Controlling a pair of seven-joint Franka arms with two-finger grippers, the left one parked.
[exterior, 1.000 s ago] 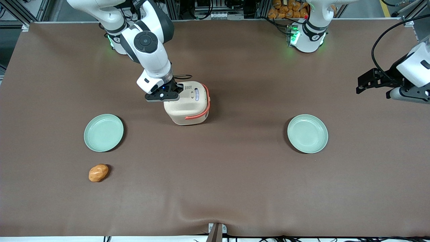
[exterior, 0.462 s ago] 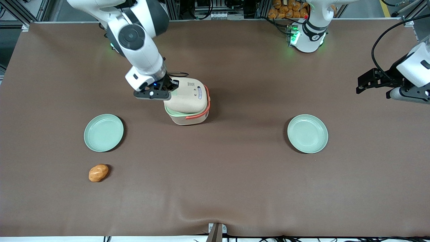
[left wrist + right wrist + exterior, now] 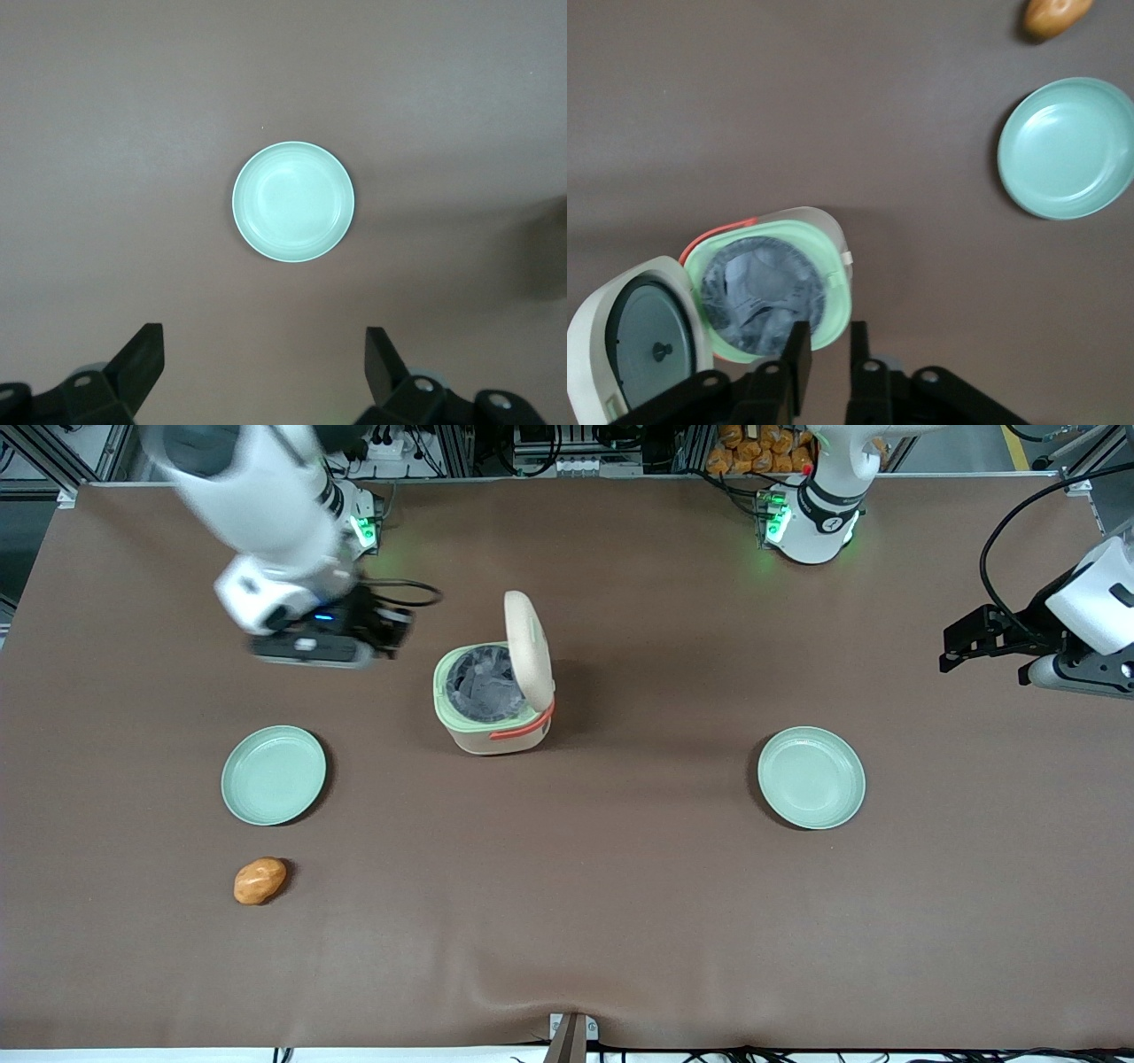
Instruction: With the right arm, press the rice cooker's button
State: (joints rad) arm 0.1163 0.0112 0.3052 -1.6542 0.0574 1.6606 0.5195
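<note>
The rice cooker [image 3: 493,731] stands mid-table with its cream lid [image 3: 529,646] swung up and open. The pale green rim and a grey crinkled lining inside the pot show. The coral handle lies along the side nearer the front camera. My right arm's gripper [image 3: 323,646] hovers above the table beside the cooker, toward the working arm's end, apart from it. In the right wrist view the cooker [image 3: 833,266] and its open lid [image 3: 629,336] lie just ahead of the gripper [image 3: 830,332]. Its fingers stand close together with a narrow gap and hold nothing.
A pale green plate [image 3: 273,774] lies nearer the front camera than the gripper, also in the right wrist view [image 3: 1067,146]. An orange-brown roll [image 3: 260,880] lies nearer still. A second green plate [image 3: 811,777] lies toward the parked arm's end, also in the left wrist view [image 3: 293,201].
The gripper left the cooker's top and moved away toward the working arm's end. The cooker's lid went from shut to standing open.
</note>
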